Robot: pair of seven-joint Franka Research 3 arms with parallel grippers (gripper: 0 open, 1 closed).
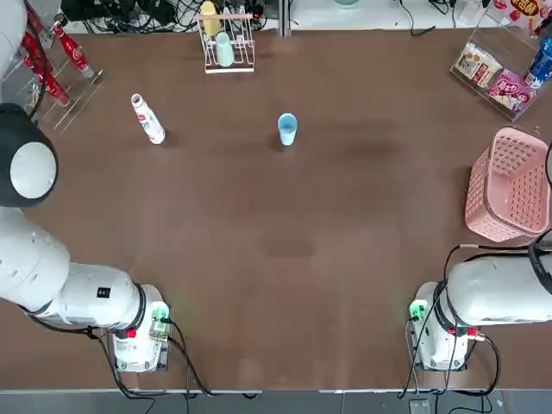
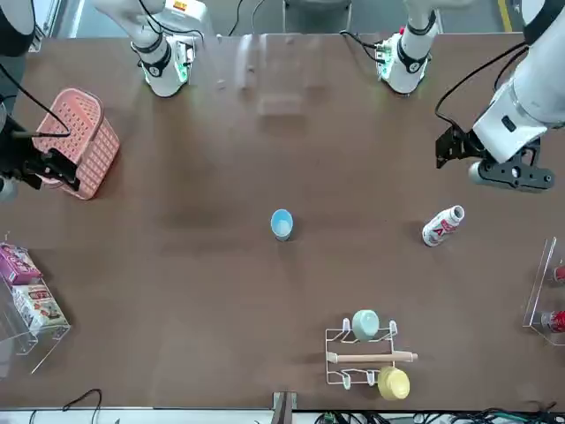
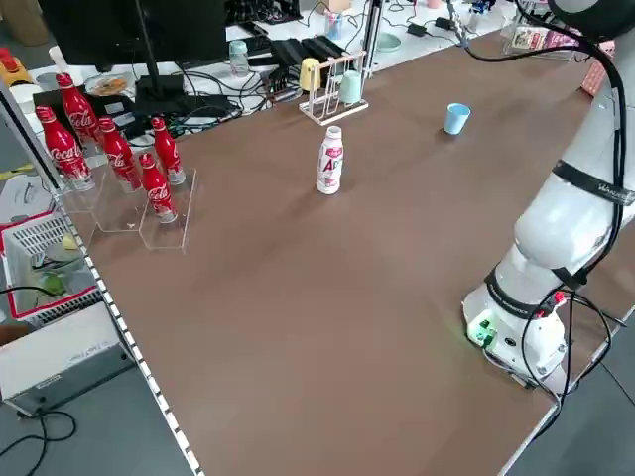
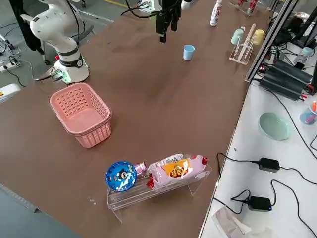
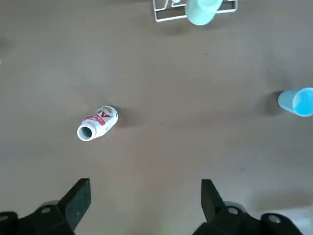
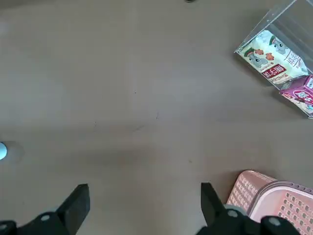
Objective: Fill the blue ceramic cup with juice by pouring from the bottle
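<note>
The bottle, apparently uncapped, could be tipped if clipped by the wide-spread left claw.

Light was even and fairly bright across the table, falling from above. In the front view a pale glare lay on the table's robot side, with whitish streaks and a faint reflection. Shadows were soft: in the left wrist view a dark smudge sat beside the bottle and another beside the cup. Both wrist views looked hazy and greyish, the table washed out, and the left one had a bright sheen near a lower corner. The top view kept the bottle and cup legible, their shadows small and faint. Green light glowed on the arms' casings.
</note>
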